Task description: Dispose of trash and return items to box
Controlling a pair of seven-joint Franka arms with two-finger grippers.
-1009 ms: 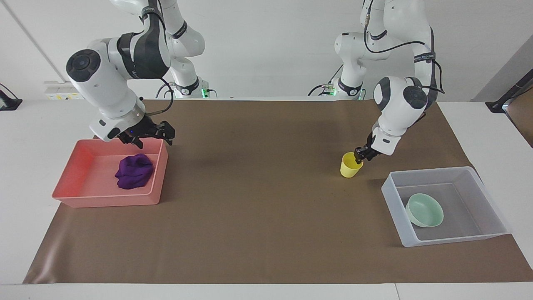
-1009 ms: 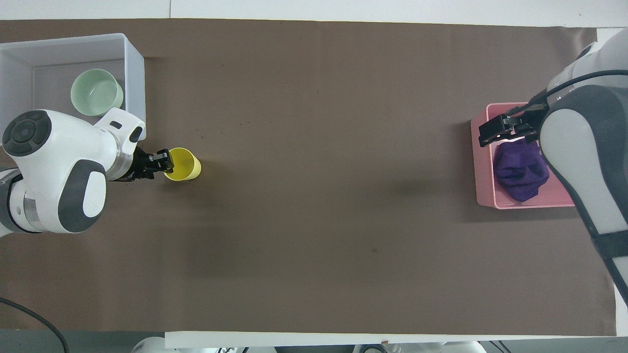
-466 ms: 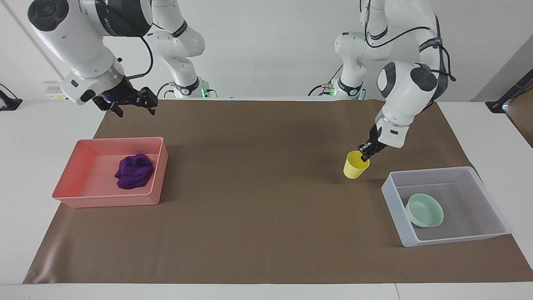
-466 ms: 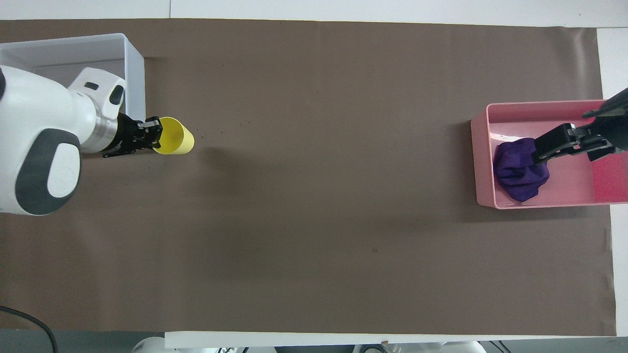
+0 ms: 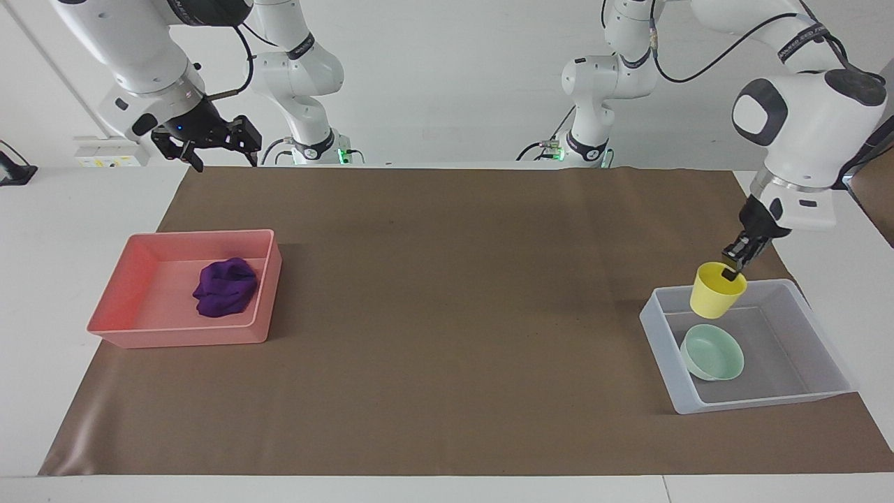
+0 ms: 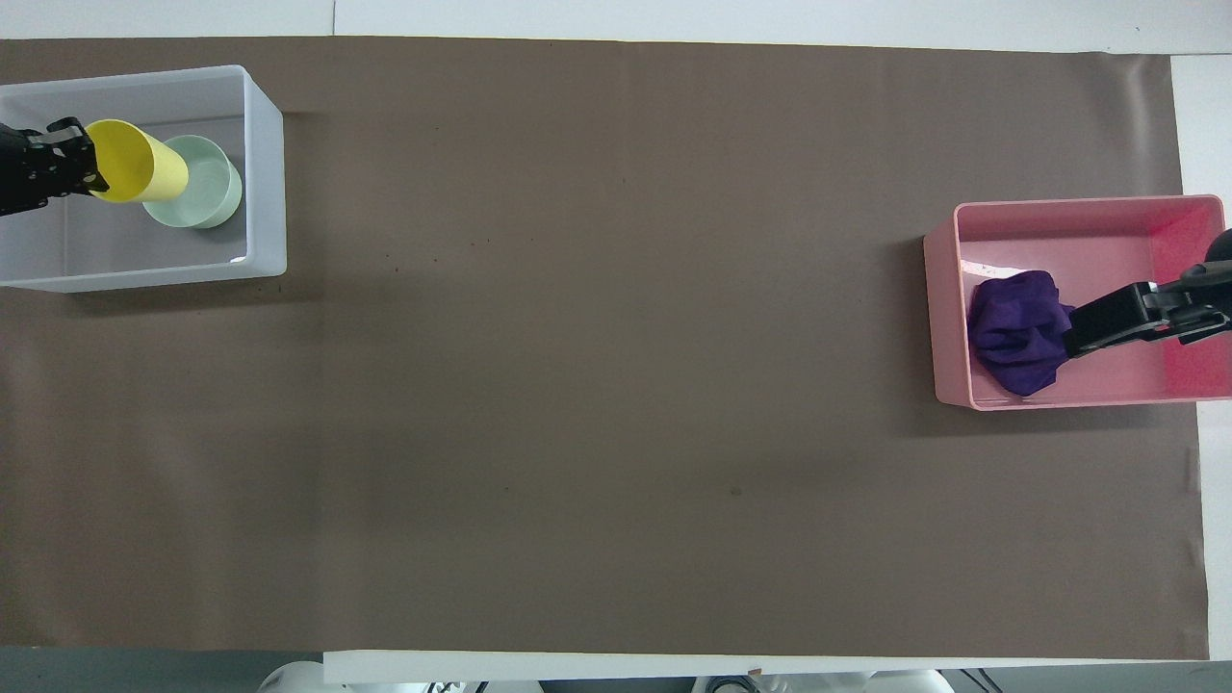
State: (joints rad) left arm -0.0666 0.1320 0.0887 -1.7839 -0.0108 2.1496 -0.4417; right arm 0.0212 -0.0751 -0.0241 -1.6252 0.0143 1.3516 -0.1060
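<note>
The left gripper (image 5: 733, 268) is pinching the rim of the yellow cup (image 5: 716, 290) and holding it in the air over the box (image 5: 824, 381), which is sitting at the left arm's end of the table. In the facing view the cup is hanging upright, clear of the box floor, above the end of the box nearer to the robots. The mint-green bowl (image 5: 712, 353) is lying inside the box on its floor, toward the wall that faces the middle of the table; in the overhead view the cup (image 6: 135, 162) is overlapping the bowl (image 6: 197, 183), but the facing view shows them apart, the cup raised above it. The right gripper (image 5: 209, 143) is hanging high in the air near the right arm's end of the table, its fingers spread apart and holding nothing. The purple cloth wad (image 5: 225, 286) is lying in the pink tray (image 5: 140, 328), close to the tray wall that faces the middle of the table. The tray and the box are resting on a brown mat (image 5: 447, 314) that is covering most of the table, well apart from each other at its two ends.
</note>
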